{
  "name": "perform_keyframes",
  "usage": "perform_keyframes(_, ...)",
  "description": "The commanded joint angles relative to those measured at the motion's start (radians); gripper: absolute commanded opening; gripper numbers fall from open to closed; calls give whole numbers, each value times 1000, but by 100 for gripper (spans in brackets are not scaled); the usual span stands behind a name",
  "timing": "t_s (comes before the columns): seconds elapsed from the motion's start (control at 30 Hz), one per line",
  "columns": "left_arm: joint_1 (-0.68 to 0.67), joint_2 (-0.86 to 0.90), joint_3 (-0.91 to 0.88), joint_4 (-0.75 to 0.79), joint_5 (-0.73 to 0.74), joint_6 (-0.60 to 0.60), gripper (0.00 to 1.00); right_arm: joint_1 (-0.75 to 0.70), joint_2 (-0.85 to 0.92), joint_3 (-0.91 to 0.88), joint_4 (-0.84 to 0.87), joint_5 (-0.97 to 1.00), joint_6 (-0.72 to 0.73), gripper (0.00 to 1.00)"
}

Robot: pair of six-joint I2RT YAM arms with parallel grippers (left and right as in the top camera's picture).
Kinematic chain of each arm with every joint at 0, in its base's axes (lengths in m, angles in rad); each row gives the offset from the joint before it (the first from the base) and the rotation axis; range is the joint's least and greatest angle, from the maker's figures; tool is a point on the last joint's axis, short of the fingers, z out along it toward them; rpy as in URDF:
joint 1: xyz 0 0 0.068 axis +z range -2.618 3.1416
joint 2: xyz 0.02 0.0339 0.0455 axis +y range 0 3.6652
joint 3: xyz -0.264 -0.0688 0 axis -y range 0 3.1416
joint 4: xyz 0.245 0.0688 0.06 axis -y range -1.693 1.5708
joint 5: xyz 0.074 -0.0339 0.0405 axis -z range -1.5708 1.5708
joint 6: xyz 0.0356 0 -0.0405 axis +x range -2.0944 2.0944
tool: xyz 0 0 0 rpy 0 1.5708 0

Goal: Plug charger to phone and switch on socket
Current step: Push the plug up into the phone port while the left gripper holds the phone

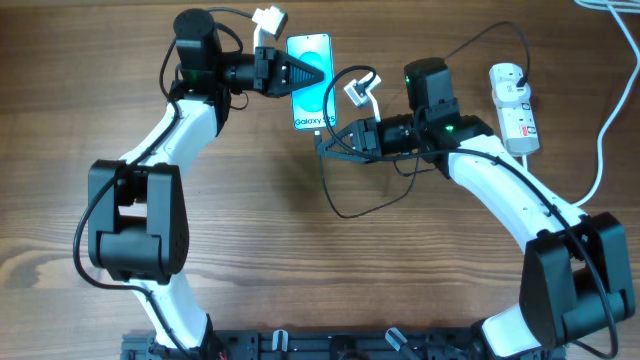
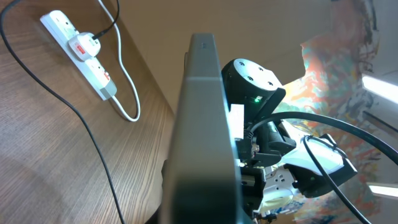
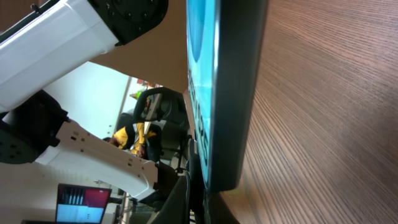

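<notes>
The left claw reaches in from 9 o'clock and reads as pinching the phone by its upper left part, one finger lying over the turquoise screen. The left wrist view shows the handset edge-on at centre, which agrees with that. The phone is held above the upper centre of the counter, "Galaxy" end toward 6 o'clock. The right claw sits just beside that end, at 5 o'clock of the handset. Its jaws are pressed together, and the plug tip is hidden. The charger loops away from this claw toward 6 o'clock, then runs toward 2 o'clock to the socket, well apart at 3 o'clock. Hazard: if the tip meets the port off-axis, the push will likely slide or twist the phone in the left claw. The slack loop could also snag the right arm.
</notes>
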Motion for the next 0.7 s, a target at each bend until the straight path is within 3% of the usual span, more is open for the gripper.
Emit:
perform_keyframes(0.0, -6, -4, -3, 7, 16, -12, 4, 2, 15, 21, 13, -30, -2, 4)
perform_keyframes(0.67, -6, -4, -3, 6, 19, -43, 4, 2, 15, 21, 27, -27, 33, 4)
